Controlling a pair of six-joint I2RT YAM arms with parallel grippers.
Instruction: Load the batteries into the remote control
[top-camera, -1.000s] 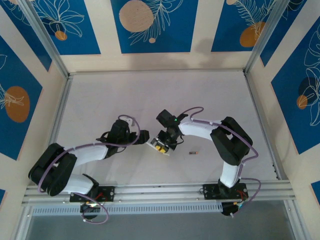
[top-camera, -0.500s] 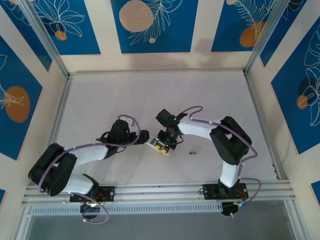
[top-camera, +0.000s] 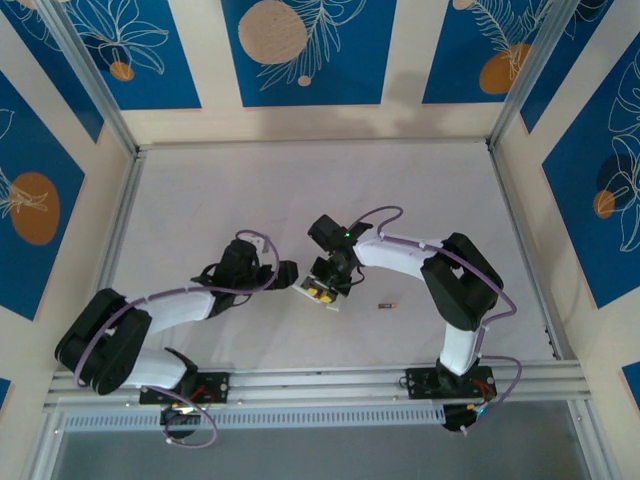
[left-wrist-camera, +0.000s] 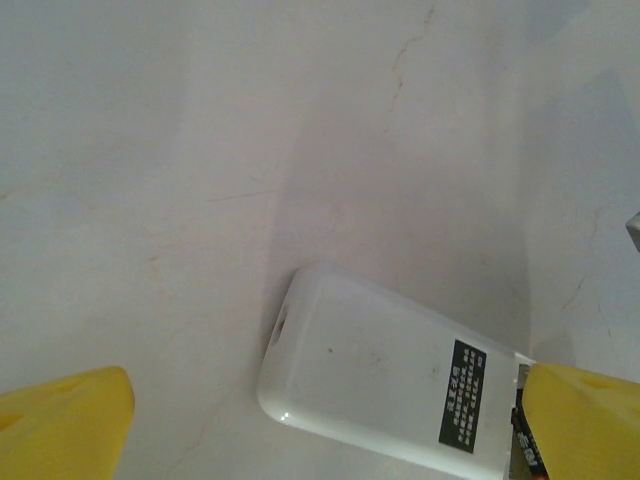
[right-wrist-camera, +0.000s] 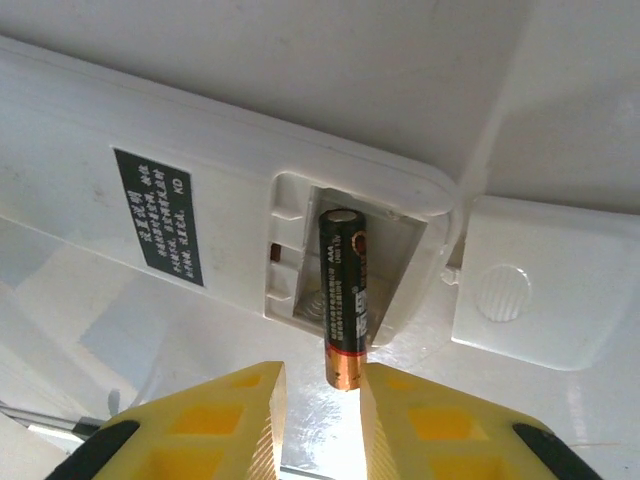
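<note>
Right gripper (right-wrist-camera: 322, 382) was slightly parted, not clamped, straddling the gold end of the battery (right-wrist-camera: 343, 290). Its long axis ran straight ahead into the remote control (right-wrist-camera: 150, 130) bay.

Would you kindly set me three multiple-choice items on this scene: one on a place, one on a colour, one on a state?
1. The loose battery lies: A left of the remote; B right of the remote; C on the remote.
2. The right gripper has fingers coloured: A yellow; B blue; C red.
3. The compartment is: A covered; B open and empty; C open, a battery partway in.
Answers: B, the top view shows it on the remote's right; A, both fingers are yellow; C, the cover lies beside it.
</note>
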